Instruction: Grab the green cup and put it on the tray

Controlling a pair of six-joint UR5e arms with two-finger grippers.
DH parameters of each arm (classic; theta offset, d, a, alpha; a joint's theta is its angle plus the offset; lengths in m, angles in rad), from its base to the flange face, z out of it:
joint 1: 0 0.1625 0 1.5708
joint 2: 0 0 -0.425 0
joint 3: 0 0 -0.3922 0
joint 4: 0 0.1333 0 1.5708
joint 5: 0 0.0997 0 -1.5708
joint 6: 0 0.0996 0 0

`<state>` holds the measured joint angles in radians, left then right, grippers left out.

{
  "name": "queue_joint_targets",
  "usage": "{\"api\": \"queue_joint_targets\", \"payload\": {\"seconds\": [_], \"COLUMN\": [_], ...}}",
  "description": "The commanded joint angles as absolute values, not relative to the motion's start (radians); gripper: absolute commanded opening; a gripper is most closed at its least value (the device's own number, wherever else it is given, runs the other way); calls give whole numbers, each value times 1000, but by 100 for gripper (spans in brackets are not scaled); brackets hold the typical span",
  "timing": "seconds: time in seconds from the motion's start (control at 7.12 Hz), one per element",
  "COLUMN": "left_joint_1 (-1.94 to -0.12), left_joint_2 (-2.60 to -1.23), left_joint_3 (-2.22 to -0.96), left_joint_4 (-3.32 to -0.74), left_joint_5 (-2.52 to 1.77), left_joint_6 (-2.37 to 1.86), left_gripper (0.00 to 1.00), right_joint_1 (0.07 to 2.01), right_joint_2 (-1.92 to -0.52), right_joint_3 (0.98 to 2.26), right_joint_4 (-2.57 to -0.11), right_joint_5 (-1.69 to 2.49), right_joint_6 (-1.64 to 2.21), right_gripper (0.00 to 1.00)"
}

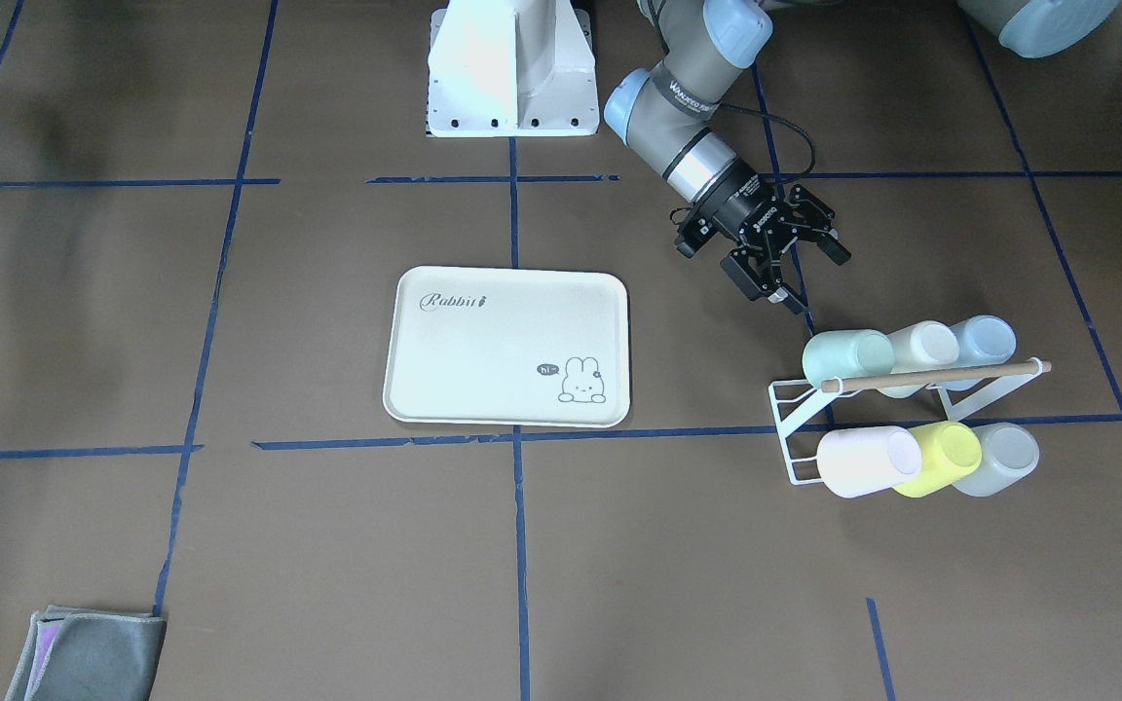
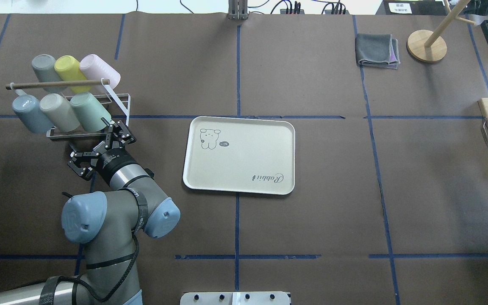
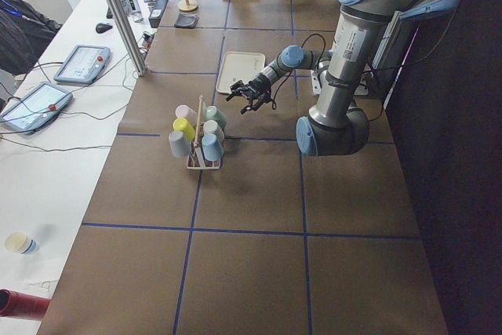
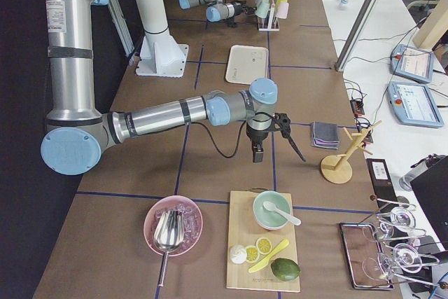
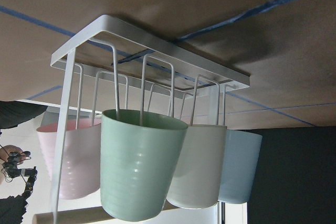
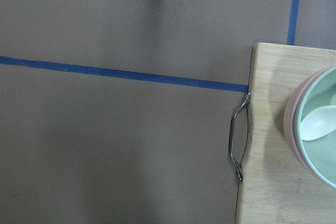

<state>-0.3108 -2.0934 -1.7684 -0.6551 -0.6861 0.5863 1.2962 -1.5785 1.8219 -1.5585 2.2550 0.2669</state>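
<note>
In the overhead view the left gripper (image 2: 95,143) is hanging at the left of the frame, its jaws spread wide and gripping nothing, just short of the white wire rack (image 2: 119,101). Straight ahead of it, filling the lower centre of the left wrist view, the small pale mint-green plastic cup (image 5: 139,171) is sitting mouth-first over a wire prong, at the end of its row. The cream-white plastic cup (image 5: 197,166) is crowding in just beside it on that view's right, and the pale pink plastic cup (image 5: 73,161) is showing behind it on the left.

That crowding is looking like the main hazard. A jaw sliding in on the cream side could be nudging that neighbour or snagging a prong. A pull off the prong's line could be dragging or tipping the light rack on the brown desk (image 2: 311,233). The smooth tapered wall could also be slipping out of a shallow pinch.

Farther off, at the centre of the overhead view, the flat cream-white rectangular tray (image 2: 239,169) is lying well apart from the rack, so a loose hold would be dropping the cup short.

Farthest away, in the right-side view, the right gripper (image 4: 287,138) is hovering near a wooden cutting board (image 4: 241,204); its jaws are standing wide open.
</note>
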Motion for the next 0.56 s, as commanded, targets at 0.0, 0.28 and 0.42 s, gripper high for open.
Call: {"api": "queue_joint_targets", "payload": {"seconds": [0.0, 0.28, 0.42], "left_joint_1": [-339, -374, -377], "left_joint_2": [-2103, -2105, -2105], "left_joint_3": [-1730, -1640, -1606], "left_joint_4": [-702, -855, -886], "left_joint_5": [-647, -614, -614], "left_joint_6": [632, 692, 693], "left_gripper": [100, 100, 100], "right_joint_1": [1296, 1296, 1296], "right_joint_2": [-1578, -1578, -1578], "right_joint_3": [1821, 1822, 1822], "right_joint_4": [-1559, -1559, -1559], "right_joint_5": [2255, 2255, 2255], "right_joint_6": [267, 267, 267], "right_gripper": [100, 100, 100]}}
